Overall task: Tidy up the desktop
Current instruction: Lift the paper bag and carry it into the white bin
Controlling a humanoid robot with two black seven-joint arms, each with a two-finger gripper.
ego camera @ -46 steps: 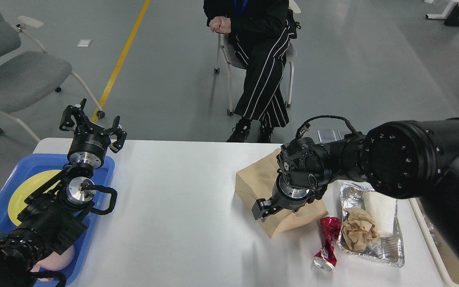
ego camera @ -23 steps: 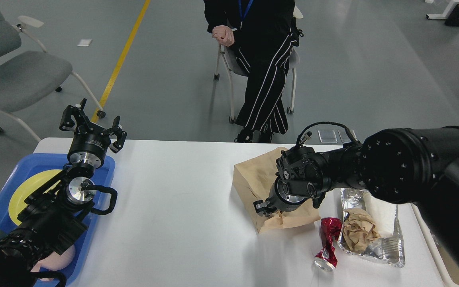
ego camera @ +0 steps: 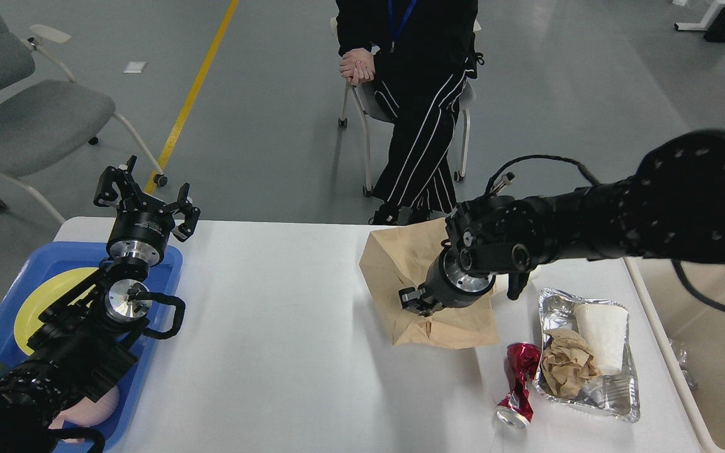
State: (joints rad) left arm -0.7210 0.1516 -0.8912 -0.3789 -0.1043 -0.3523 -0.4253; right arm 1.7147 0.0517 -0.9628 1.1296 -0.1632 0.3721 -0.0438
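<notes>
Left gripper (ego camera: 146, 194) upright, jaws spread; right gripper (ego camera: 416, 300) angled downward, jaws seemingly closed, hard to tell.

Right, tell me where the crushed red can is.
In the head view the crushed red can lies on the desktop at its near right, right beside the foil tray's left edge and just in front of the brown paper bag.

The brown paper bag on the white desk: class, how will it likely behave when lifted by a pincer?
The brown paper bag looks creased and crumpled, so probably floppy. It seems thin paper, likely light. Gripped by the right pincer at one spot, it may sag or tear.
</notes>
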